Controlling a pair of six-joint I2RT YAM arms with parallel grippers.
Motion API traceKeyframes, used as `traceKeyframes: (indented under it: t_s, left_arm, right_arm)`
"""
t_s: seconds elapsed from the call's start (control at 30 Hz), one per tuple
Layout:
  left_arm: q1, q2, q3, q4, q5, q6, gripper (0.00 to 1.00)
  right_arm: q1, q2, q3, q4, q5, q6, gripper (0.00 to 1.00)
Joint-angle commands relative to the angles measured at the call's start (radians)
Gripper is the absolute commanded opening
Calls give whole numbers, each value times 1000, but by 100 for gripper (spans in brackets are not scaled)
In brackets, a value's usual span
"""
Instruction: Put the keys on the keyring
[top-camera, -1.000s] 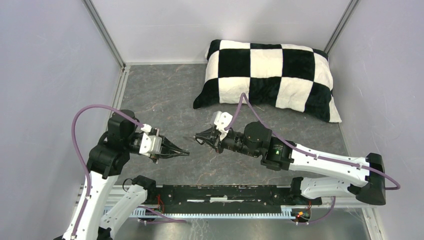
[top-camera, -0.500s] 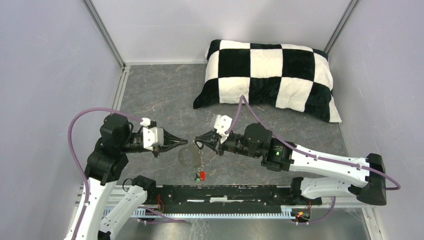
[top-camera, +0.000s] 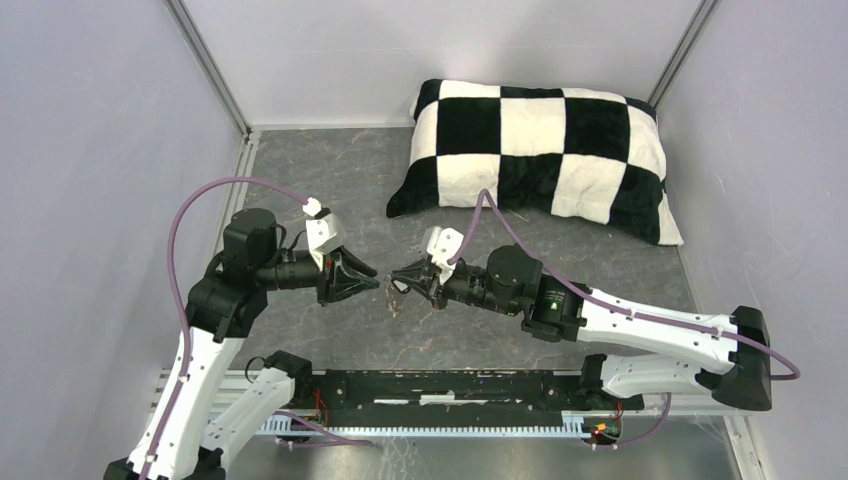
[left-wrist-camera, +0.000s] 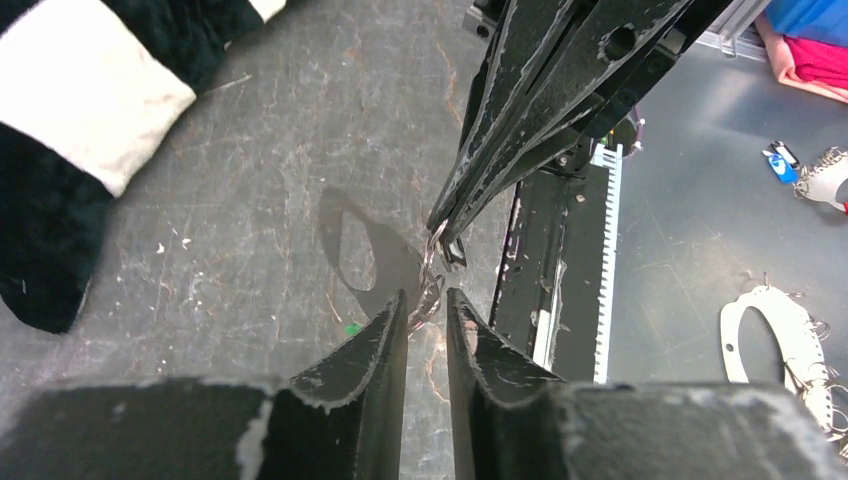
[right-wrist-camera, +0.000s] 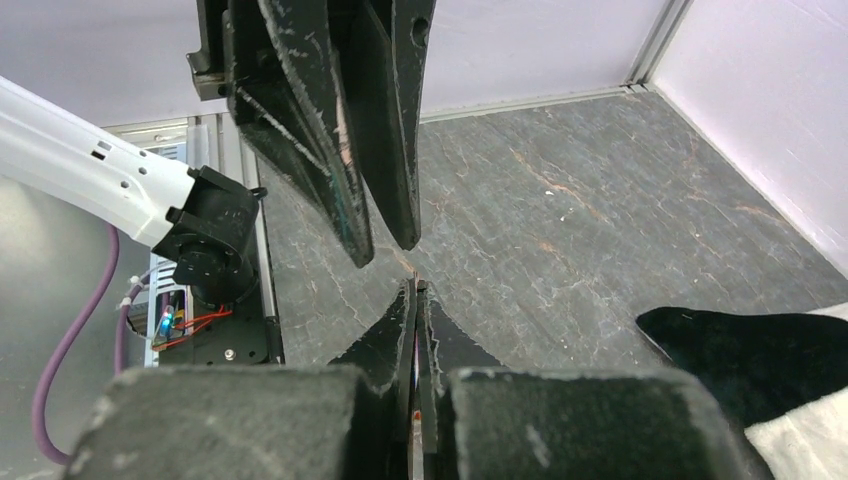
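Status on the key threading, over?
Left gripper open, just short of small dangling metal keys. Right gripper shut on flat grey half-oval keyring's wire loop. Black-and-white checked pillow well clear.

The pillow is checked in large black and white squares. Your worktop is dark grey and stone-patterned, with pale scratches and faint rust-brown veins. The left arm and right arm are white with black joints, and each trails a purple cable. The left hand and right hand are black, scuffed pale at the edges. The keyring is a flat grey-brown. The walls are pale lilac-grey.
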Motion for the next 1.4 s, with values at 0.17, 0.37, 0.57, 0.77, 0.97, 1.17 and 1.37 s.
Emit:
traceKeyframes:
  t_s: [0.17,0.37,0.57,0.77,0.97,1.17,1.37]
  left_arm:
    - [-3,35,45,-85,-33,92,45]
    - [-3,51,36,-109,2,163,63]
    - [-3,72,38,-135,32,197,65]
    - [-3,57,9,-70,20,172,63]
    - [-3,49,-7,-46,39,165,66]
    - [-3,51,-15,-31,33,174,66]
    - [-3,43,-28,-31,10,194,67]
  right_arm:
    - [-3,10,60,46,12,-6,1]
    - [-3,16,62,49,0,-5,0]
    - [-4,19,63,60,-11,1,0]
    - [-3,23,63,68,-26,7,0]
    - [-3,25,63,76,-34,13,0]
    - [-3,31,64,84,-47,19,0]
    - [-3,28,64,89,-54,21,0]
